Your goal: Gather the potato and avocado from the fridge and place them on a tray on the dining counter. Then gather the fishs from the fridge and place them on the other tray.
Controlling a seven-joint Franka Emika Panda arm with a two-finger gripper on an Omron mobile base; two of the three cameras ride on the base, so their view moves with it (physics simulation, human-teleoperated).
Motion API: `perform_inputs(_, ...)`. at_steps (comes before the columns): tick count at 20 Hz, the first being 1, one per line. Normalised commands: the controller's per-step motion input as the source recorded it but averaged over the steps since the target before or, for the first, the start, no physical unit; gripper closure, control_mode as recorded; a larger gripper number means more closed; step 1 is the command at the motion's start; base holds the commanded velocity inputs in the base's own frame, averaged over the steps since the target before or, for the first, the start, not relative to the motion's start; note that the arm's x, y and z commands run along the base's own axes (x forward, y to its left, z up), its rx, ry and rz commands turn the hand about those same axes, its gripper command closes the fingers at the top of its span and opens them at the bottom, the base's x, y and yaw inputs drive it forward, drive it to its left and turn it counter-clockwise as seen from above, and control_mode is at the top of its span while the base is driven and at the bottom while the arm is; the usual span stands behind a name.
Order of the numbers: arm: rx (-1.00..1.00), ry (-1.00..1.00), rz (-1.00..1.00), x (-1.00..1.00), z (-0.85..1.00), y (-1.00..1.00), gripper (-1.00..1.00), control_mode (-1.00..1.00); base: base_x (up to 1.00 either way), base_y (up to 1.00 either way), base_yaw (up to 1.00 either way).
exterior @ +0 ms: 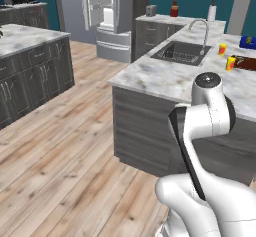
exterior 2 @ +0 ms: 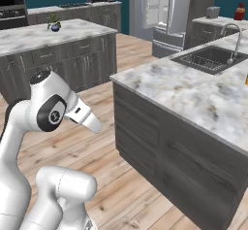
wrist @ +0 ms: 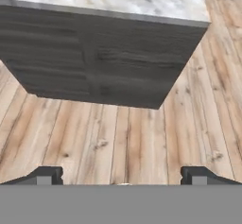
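Tool tips apart, cut off low; dining counter end beyond.

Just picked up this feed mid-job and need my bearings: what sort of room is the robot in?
A home kitchen, rendered. A steel fridge stands open at the back, the marble-topped dining counter carries an inset sink with a faucet, and a second island stands across the wood floor.

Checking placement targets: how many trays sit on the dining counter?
2: the blue tray at the far right edge, and the dark reddish-brown tray just nearer, both cut off by the frame.
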Motion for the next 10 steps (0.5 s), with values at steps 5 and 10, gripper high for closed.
perform_inputs(5, 0.00, 0.00, 0.00, 0.00, 0.00, 0.00, -1.00, 1.00, 0.65, 1.00, -0.30)
perform_inputs(10, 0.00, 0.00, 0.00, 0.00, 0.00, 0.00, -1.00, 1.00, 0.77, 1.00, -0.32)
